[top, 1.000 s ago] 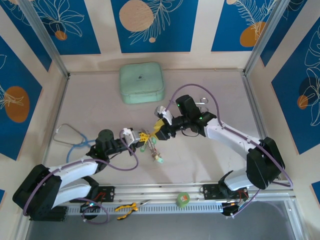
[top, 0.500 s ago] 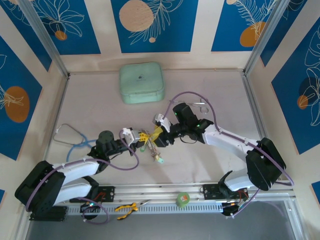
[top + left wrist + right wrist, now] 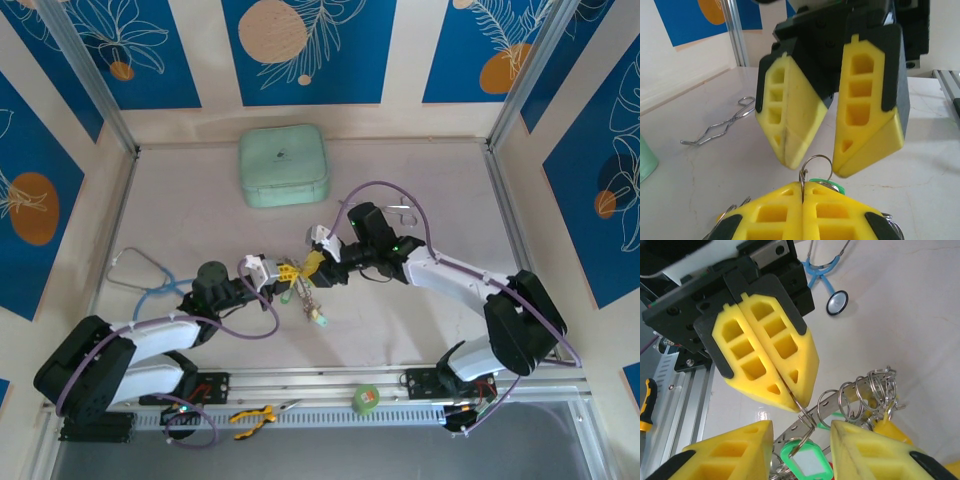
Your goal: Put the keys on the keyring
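Above the table (image 3: 200,220), grips the keys (image 3: 807,460) with the left gripper (image 3: 790,399) (right gripper (image 3: 802,426) open), probably next needs a careful pinch.

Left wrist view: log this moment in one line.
left gripper: shut on split ring | right gripper: open, straddling ring | green tag: near ring

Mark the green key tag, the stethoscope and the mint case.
green key tag (image 3: 806,461), right wrist view, middle of the tag
stethoscope (image 3: 837,302), right wrist view, round chest piece
mint case (image 3: 284,166), top external view, middle of its lid
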Available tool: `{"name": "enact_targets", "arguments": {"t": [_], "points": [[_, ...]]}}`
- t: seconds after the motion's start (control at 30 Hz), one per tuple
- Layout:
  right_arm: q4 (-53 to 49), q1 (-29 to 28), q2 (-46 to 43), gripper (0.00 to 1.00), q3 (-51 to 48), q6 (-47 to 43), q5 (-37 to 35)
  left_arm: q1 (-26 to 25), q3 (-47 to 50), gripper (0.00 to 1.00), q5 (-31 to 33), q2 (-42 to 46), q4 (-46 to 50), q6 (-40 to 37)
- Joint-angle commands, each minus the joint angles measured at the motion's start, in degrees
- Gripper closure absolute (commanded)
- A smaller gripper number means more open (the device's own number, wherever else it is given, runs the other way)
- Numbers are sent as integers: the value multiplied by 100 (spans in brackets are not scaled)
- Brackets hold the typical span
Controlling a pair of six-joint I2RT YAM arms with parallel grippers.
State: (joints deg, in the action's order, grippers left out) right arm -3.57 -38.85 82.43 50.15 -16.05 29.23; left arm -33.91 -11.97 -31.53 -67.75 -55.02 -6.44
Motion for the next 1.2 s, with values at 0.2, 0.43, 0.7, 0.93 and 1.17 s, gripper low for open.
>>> {"name": "enact_targets", "arguments": {"t": [0.2, 0.43, 0.7, 0.93, 1.17], "points": [[257, 53, 301, 71, 177, -314, 375, -50, 19, 100, -257, -20, -412, 77], [271, 162, 456, 84, 222, -373, 823, -51, 10, 100, -267, -8, -399, 77], [178, 218, 484, 100, 245, -592, 1120, -49, -5, 100, -240, -10, -393, 81], [-267, 180, 308, 100, 413, -1003, 714, -47, -221, 83, -168, 211, 598, -131], [-1463, -157, 223, 100, 908, -2064, -220, -46, -459, 82, -177, 591, 1794, -554]]}}
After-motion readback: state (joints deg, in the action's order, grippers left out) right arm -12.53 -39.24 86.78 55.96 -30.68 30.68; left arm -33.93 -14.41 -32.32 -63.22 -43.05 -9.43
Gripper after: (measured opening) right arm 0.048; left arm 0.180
